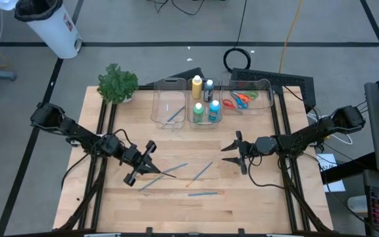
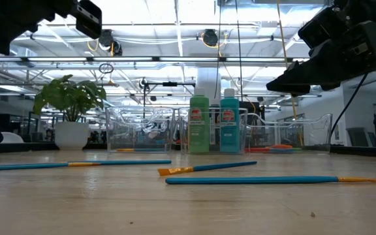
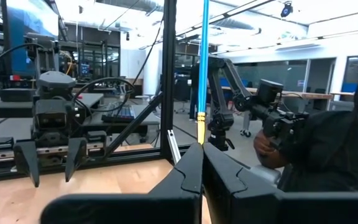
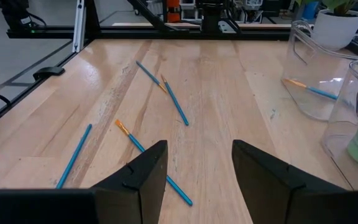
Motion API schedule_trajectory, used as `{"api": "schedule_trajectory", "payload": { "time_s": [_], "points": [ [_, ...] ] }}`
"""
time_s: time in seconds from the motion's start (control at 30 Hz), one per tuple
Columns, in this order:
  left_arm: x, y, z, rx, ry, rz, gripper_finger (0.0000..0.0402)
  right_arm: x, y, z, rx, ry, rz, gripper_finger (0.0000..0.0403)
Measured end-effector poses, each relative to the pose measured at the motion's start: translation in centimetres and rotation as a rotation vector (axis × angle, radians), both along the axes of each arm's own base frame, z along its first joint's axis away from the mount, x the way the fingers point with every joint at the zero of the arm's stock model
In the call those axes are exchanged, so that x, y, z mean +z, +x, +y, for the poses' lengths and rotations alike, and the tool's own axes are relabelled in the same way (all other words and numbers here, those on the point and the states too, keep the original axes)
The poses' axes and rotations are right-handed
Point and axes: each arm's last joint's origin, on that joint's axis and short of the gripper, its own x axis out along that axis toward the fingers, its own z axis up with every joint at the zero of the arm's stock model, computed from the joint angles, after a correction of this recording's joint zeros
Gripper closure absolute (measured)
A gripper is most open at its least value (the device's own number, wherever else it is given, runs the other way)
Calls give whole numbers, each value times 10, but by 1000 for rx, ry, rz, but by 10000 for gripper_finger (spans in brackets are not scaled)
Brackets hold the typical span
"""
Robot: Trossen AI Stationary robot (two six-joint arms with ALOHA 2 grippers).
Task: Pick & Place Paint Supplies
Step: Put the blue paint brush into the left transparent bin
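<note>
Plant (image 1: 117,84): stood at the table's far left corner, no part of the task. Left gripper (image 1: 151,166): hung over the left-centre of the table (image 1: 255,210), jaws closed on a thin blue paintbrush (image 3: 203,68); in the left wrist view the shaft rose straight out from between the fingertips, its orange band close to the grip, so most of the length stood beyond the jaws. Judgement: the step in hand was carrying this brush to the brush bin (image 1: 170,102), the leftmost of three clear bins at the far edge, where one brush already lay. To do it well, the pinch should stay firm, the long free end should be kept clear of the bin walls on approach, and release should come only once the tip was below the rim. Loose brushes: four lay flat on the wood between the arms, two (image 1: 164,178) just beside the left gripper, one (image 1: 202,172) at centre, one (image 1: 202,194) nearer the front edge. Middle bin (image 1: 204,122): held yellow, green, blue and dark paint bottles upright. Right bin (image 1: 265,85): held scissors with orange, red and green handles. Right gripper (image 1: 237,153): waited right of centre above the table, jaws parted, holding nothing.
</note>
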Motion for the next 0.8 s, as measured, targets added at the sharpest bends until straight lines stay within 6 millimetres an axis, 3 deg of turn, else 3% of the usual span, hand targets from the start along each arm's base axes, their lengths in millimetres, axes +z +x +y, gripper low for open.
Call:
{"api": "schedule_trajectory", "payload": {
  "time_s": [0.8],
  "points": [
    [-1,1,2,81,1,6,396,0,0,0,0,0,0,232]
  ]
}}
